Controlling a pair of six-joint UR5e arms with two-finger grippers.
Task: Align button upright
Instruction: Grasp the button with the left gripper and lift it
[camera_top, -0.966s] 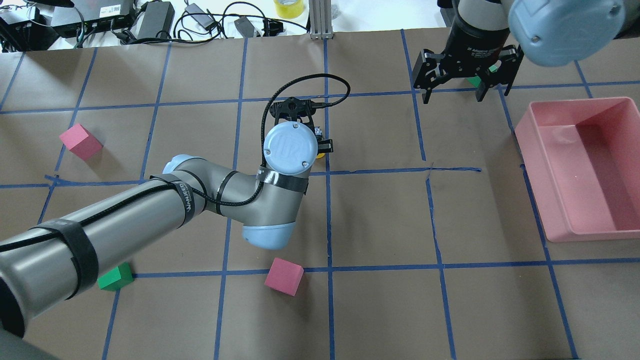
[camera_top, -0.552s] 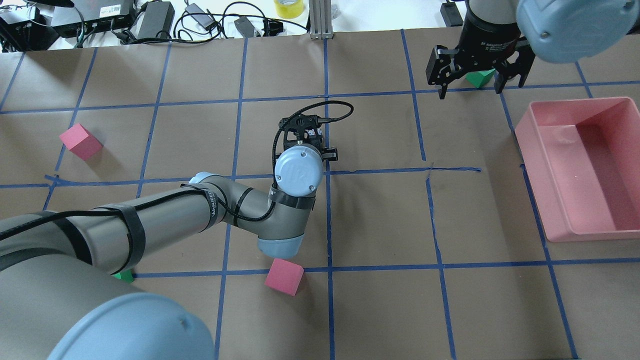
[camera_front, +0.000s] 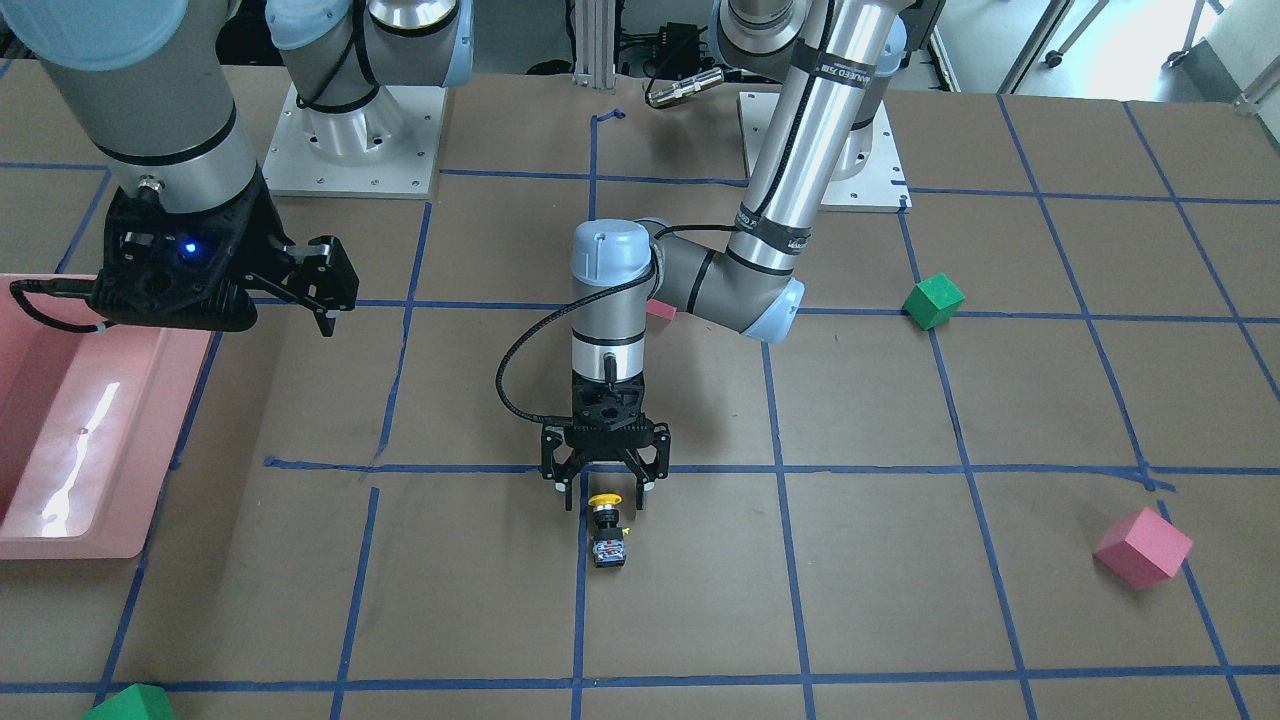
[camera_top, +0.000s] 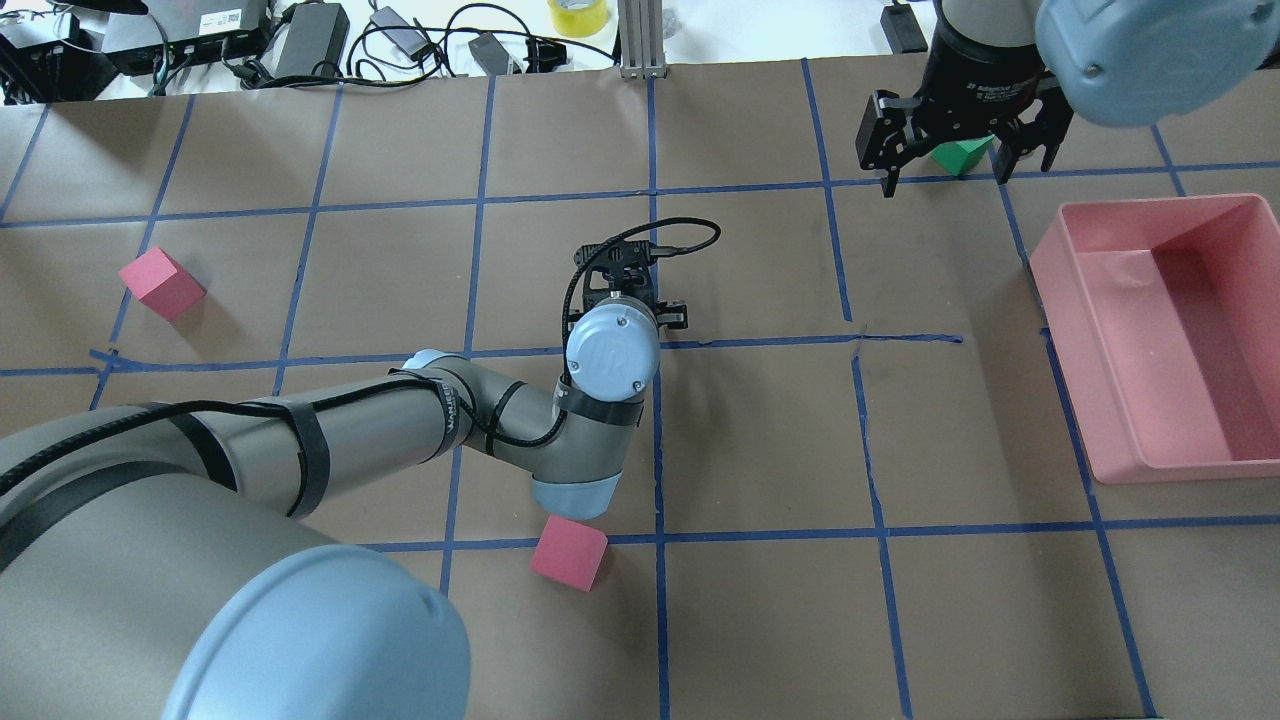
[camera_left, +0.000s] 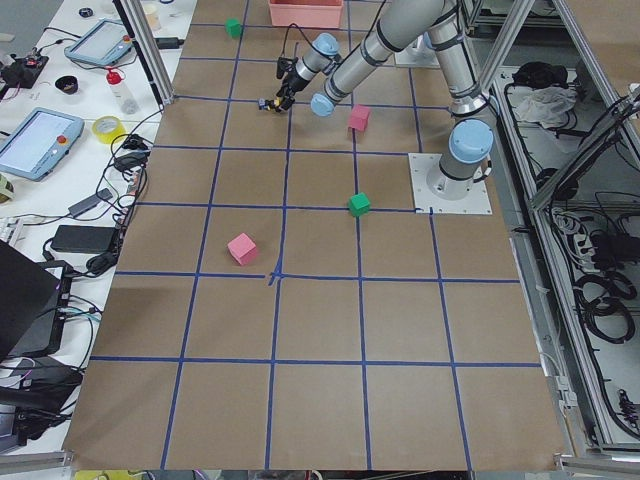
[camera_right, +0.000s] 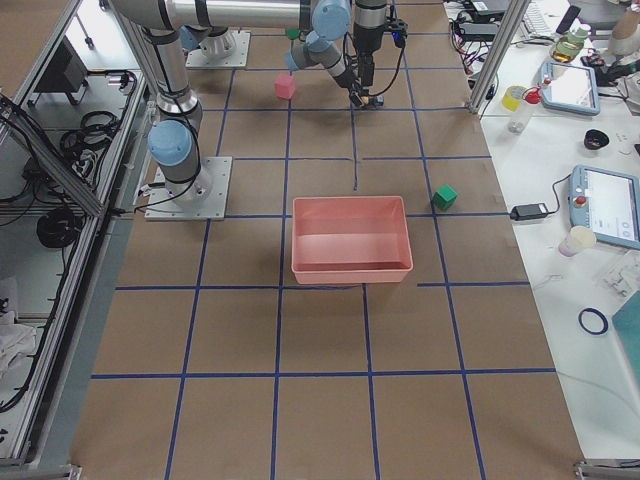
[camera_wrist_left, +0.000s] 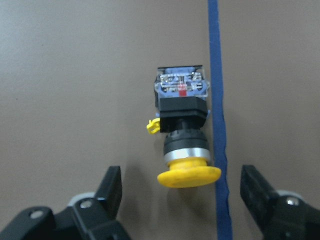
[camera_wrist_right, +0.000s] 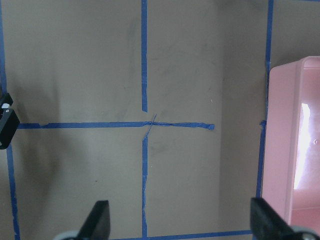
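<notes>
Currently on my remote log, largest item first:

- Table (camera_top: 760, 600): brown paper with a blue tape grid.
- Pink bin (camera_top: 1100, 330): sits at 3 o'clock in the overhead view.
- Right gripper (camera_top: 945, 185): hangs at 1 o'clock with its fingers spread, gripping nothing. A green cube (camera_top: 958, 155) shows between them.
- Left gripper (camera_front: 602, 490): near the table's centre, pointing down, fingers spread wide and pinching nothing.
- Pink cubes: one at 6 o'clock (camera_top: 568, 553) and one at 9 o'clock (camera_top: 160, 283), both well apart from the work.
- Button (camera_wrist_left: 182, 125): lies on its side just beside a tape line (camera_wrist_left: 218, 100). In the left wrist view the yellow cap points to 6 o'clock and the body to 12. The cap sits between the fingertips and touches neither.

As I judge it, the approach is done. The grasp, the tipping-up and the setting-down on the base with the cap on top all remain.
</notes>
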